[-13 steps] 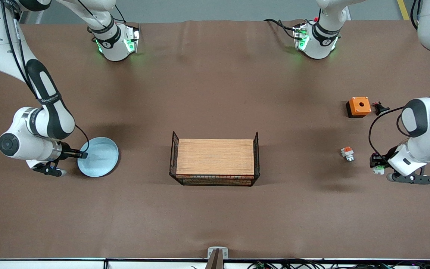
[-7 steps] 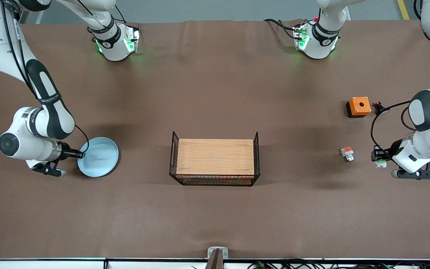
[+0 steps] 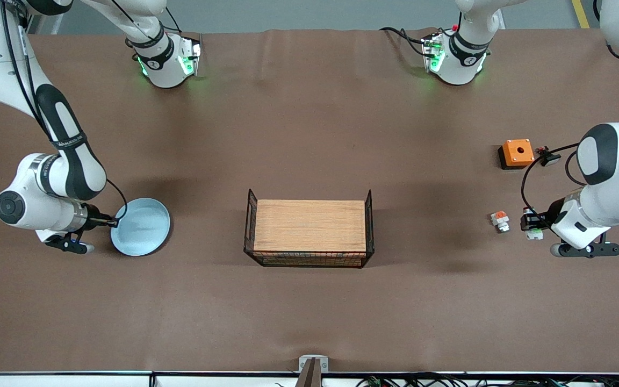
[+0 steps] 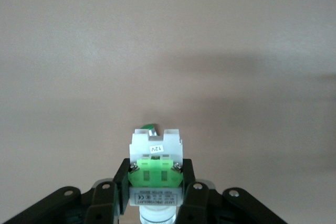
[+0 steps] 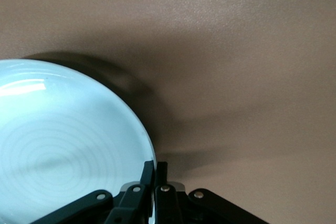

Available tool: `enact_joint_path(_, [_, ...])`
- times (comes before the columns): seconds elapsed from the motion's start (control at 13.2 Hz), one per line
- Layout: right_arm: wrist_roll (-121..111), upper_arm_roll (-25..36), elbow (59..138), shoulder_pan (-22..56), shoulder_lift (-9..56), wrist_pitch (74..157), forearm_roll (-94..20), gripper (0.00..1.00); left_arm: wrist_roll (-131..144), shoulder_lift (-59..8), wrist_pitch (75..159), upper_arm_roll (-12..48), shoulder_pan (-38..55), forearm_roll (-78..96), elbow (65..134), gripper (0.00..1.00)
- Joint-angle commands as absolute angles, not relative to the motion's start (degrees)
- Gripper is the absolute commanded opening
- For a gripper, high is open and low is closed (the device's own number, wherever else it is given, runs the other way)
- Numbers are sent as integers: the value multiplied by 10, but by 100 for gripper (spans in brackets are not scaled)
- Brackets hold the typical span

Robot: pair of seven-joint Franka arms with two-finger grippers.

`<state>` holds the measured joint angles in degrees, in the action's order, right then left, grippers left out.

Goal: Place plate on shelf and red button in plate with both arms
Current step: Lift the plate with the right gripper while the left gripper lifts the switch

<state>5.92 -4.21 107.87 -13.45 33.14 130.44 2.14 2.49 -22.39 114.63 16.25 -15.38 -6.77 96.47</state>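
The right arm reaches low, its right gripper (image 3: pixel 112 220) pinched on the rim of the pale blue plate (image 3: pixel 143 226) at the right arm's end of the table. The left gripper (image 3: pixel 531 226) clamps the green-tabbed button (image 4: pixel 156 174), labelled "12V", just beside an orange-tabbed button unit (image 3: pixel 499 220).

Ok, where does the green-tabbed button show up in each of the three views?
Front view: the green-tabbed button is held in the left claw, beside the orange-tabbed piece, toward the left arm's end of the table.
Left wrist view: low centre, green tab facing the camera, clamped between the fingers.
Right wrist view: not in it.
Shared landmark: the brown table cover.
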Motion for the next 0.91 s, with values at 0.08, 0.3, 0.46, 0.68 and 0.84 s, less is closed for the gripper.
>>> enact_joint_path(0.08, [52,-53,1077,-149,298,1258,19,0,53,-197,1077,190,-156,-79,948,0])
enact_joint_path(0.3, [53,-54,1074,-141,212,1168,19,0,53,-174,1060,204,-156,-74,948,0])
enact_joint_path(0.46, [60,-67,1071,-135,153,1104,19,0,53,-162,1049,214,-157,-73,948,0])
enact_joint_path(0.68, [67,-68,1068,-99,50,1008,19,0,53,-148,1017,225,-157,-74,948,0])
enact_joint_path(0.84, [134,-68,1062,-67,5,944,17,0,51,-134,991,226,-156,-74,948,0])
